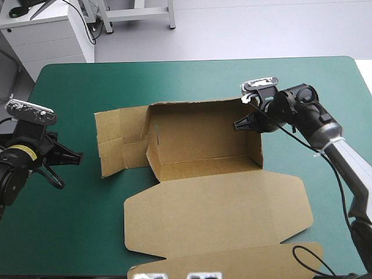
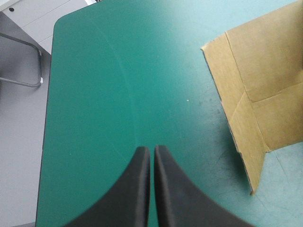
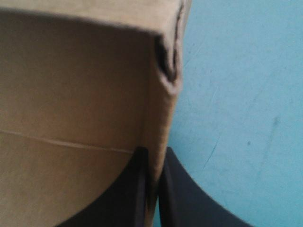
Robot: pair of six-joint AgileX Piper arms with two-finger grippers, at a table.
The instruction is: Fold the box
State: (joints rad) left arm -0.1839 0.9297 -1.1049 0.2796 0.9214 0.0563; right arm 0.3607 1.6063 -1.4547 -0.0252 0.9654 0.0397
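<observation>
Teal-green covered bench (image 1: 192, 75) carried the brown cut-board box (image 1: 203, 145) mid-bench, walls raised, lid flat. Probably light, stiff, crease-prone; best held by a wall edge. Right gripper (image 3: 154, 151) fingers pinched its right wall; left gripper (image 2: 152, 149) fingers together, empty.

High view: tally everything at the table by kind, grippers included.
Box: 1
Grippers: 2 (left gripper, right gripper)
Total: 3
</observation>
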